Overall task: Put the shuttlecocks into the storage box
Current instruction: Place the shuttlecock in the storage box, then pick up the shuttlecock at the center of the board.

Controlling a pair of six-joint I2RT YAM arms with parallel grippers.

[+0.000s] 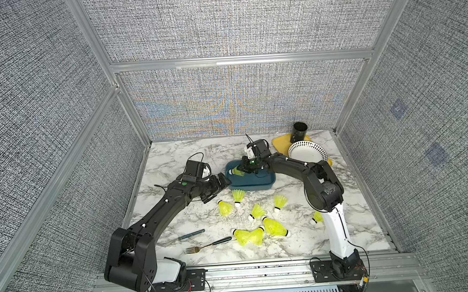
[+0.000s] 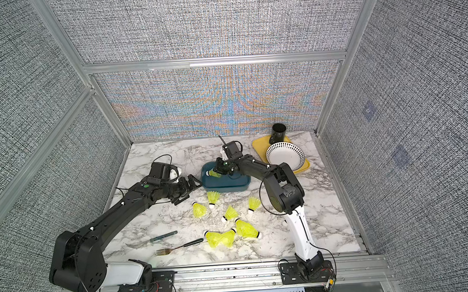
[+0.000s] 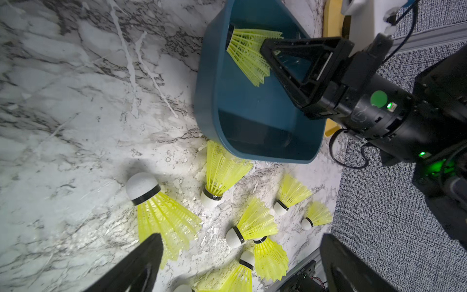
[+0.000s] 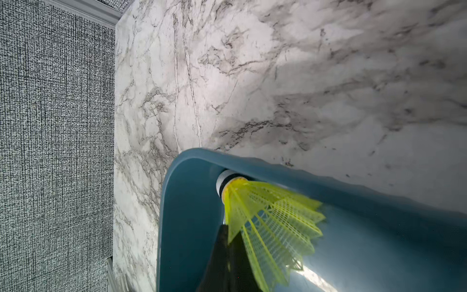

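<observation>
Yellow-green plastic is pinched in my right hand (image 3: 266, 47): its two tips are pressed together on the skirt edge of one shuttlecock (image 4: 265, 215). That shuttlecock sits low inside the storage box (image 1: 257, 186), with its white tip against the box wall just ahead of the hand. My left hand (image 1: 216, 191) is spread wide apart and holds nothing. It hangs right beside the box's corner. More shuttlecocks (image 1: 225, 208) lie on the desk (image 1: 303, 245), the closest one just below that left hand.

What could go wrong? I think the ribbed skirt could catch on a tip when I let go and get pulled out with the hand. The white tip leans on the wall, so it might bounce over the low rim. My left hand is so near the box that a small swing could shove it.

The skirt covers part of one finger in the right wrist view, so I can't tell how firm the pinch is. Both fingers show there. One shuttlecock is half hidden behind my right arm (image 1: 322, 191).
</observation>
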